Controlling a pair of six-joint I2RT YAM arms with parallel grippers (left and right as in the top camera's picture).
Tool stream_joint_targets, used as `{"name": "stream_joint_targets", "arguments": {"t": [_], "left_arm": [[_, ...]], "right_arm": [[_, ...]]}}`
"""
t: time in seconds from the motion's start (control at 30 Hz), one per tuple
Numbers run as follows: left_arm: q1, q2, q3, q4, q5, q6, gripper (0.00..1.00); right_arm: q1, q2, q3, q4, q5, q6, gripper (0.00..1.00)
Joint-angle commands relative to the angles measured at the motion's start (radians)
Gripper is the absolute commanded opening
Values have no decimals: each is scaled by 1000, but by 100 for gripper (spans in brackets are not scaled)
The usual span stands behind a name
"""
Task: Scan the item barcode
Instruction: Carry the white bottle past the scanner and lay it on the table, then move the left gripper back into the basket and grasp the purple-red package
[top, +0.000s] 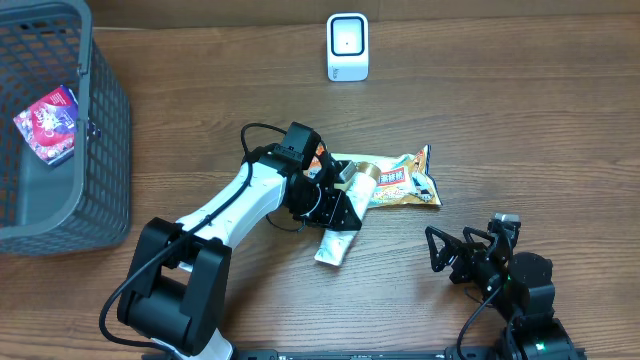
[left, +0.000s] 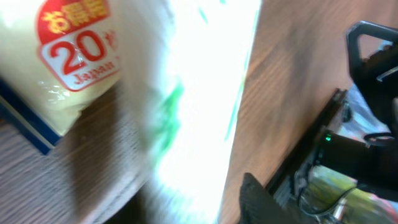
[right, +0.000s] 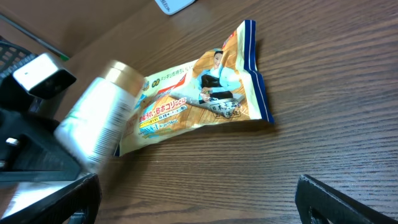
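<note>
The item is a white tube with a gold cap (top: 338, 238), lying tilted between the jaws of my left gripper (top: 335, 205) at mid table. It is blurred in the left wrist view (left: 199, 93) and in the right wrist view (right: 99, 124). In the left wrist view a strip of bare wood shows between the tube and my right-hand finger (left: 255, 202), so the jaws stand a little apart around it. No barcode shows. The white scanner (top: 347, 46) stands at the far edge. My right gripper (top: 450, 255) is open over bare wood (right: 199, 199), near the front right.
A snack packet (top: 400, 185) lies flat just behind and right of the tube, its front edge partly under it (right: 205, 93). A grey mesh basket (top: 100, 130) stands at the far left with a red packet (top: 50, 122) inside.
</note>
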Motion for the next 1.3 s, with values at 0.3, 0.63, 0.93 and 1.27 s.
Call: {"name": "stream_joint_targets", "arguments": {"t": [0.3,0.63,0.93,1.27], "left_arm": [[8,-41,92,-93,-382,-55,81],[118,-186,786,-523,-785,-169,100],[630,-185,1138,-630,-862,-280,100],[985,-118,893,-426,-869,-404,100]], "right_arm": [[4,-3,18,1,10,-3,100],[4,-3,18,-3,10,-3,100],[4,-3,18,-3,9,-3,100],[4,-3,18,-14,9,-3,100]]}}
